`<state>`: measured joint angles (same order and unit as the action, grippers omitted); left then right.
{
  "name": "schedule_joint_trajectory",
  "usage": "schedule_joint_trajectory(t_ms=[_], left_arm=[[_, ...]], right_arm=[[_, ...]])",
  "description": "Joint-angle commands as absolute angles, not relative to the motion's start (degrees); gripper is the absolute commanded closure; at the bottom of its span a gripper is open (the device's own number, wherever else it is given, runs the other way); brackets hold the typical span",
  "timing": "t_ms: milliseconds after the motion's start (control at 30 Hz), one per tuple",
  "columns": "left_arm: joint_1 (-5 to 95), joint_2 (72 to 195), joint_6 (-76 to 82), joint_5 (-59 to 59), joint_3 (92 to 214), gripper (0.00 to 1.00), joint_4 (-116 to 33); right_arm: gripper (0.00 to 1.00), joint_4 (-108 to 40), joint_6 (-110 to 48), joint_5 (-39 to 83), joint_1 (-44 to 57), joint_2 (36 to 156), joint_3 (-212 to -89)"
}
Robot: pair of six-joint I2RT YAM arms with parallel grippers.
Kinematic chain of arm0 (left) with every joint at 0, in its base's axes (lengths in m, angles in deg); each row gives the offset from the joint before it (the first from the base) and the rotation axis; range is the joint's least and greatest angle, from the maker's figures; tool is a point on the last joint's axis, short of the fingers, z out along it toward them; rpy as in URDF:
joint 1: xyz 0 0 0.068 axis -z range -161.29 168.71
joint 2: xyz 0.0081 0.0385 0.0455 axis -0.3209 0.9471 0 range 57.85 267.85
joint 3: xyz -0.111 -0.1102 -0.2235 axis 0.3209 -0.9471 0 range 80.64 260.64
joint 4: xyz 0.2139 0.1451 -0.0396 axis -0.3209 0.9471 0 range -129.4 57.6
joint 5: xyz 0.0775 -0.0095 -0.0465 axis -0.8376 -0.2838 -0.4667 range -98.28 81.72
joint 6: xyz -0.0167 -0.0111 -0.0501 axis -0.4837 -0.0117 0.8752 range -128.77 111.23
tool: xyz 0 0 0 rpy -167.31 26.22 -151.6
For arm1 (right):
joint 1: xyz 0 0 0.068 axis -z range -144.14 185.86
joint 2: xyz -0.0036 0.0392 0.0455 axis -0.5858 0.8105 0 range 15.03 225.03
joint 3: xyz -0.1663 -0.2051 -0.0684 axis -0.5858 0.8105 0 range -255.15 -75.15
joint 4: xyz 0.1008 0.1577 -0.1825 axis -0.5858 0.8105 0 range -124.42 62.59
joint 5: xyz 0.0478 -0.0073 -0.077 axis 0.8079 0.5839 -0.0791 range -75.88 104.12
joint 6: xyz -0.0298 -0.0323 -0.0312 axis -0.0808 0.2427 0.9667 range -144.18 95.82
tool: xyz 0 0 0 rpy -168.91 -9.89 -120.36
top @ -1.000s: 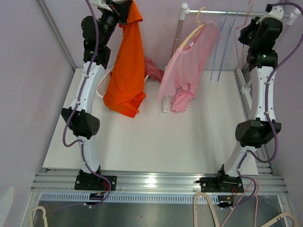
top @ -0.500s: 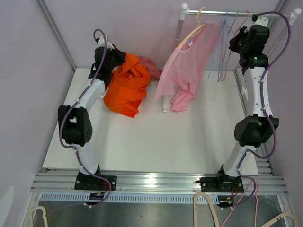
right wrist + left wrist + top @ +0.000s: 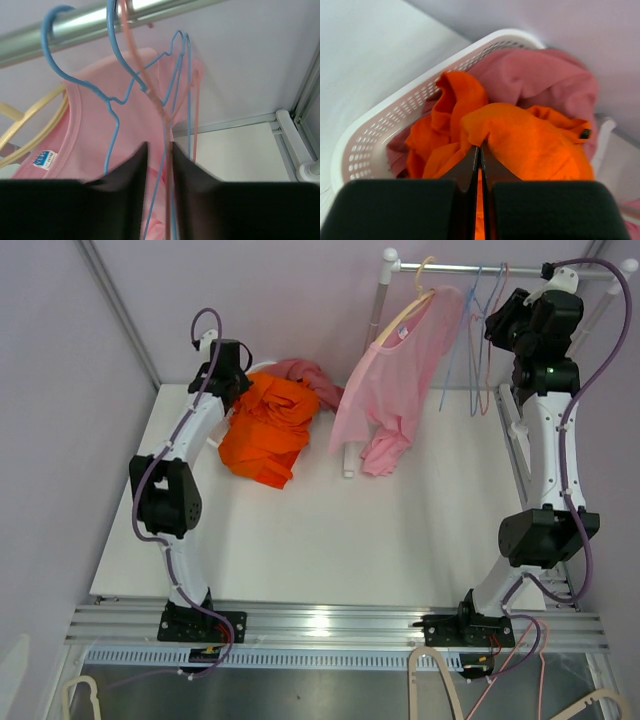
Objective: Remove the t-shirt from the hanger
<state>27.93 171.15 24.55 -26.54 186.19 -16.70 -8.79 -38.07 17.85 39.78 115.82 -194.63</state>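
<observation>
The left pincer (image 3: 480, 147) is bringing the orange t-shirt (image 3: 530, 145), held high a second ago, down into the white basket (image 3: 385, 125). The right pincer (image 3: 159, 150) is parting slightly at the wire hangers (image 3: 188, 90).

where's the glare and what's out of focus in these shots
Top view: glare on the aluminium rail at the bottom. Right wrist view: shine on the clothes rod, own fingers blurred. Left wrist view: fingers blurred, orange t-shirt sharp.
</observation>
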Motion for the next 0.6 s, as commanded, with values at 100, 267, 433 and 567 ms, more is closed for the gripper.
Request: schedule_joint_trajectory(t_ms=[100,267,433,567], left_arm=[[26.6,176.0,26.7,-29.1,189.3,0.99,-7.7],[22.9,177.2,30.8,-20.4,189.1,0.91,-6.2],[20.8,176.7,35.1,-21.0,191.2,0.0,-0.1],[21.5,167.0,33.4,-22.2,185.9,0.01,-4.9]], right_arm=[[0.36,-8.1,-37.8,17.4,39.6,111.9,-195.0],[0.18,-6.3,-38.2,15.4,39.7,108.9,-193.8],[0.19,-6.4,-39.2,18.0,39.1,104.7,-191.6],[0.2,-6.6,-39.4,18.3,36.1,102.8,-191.6]])
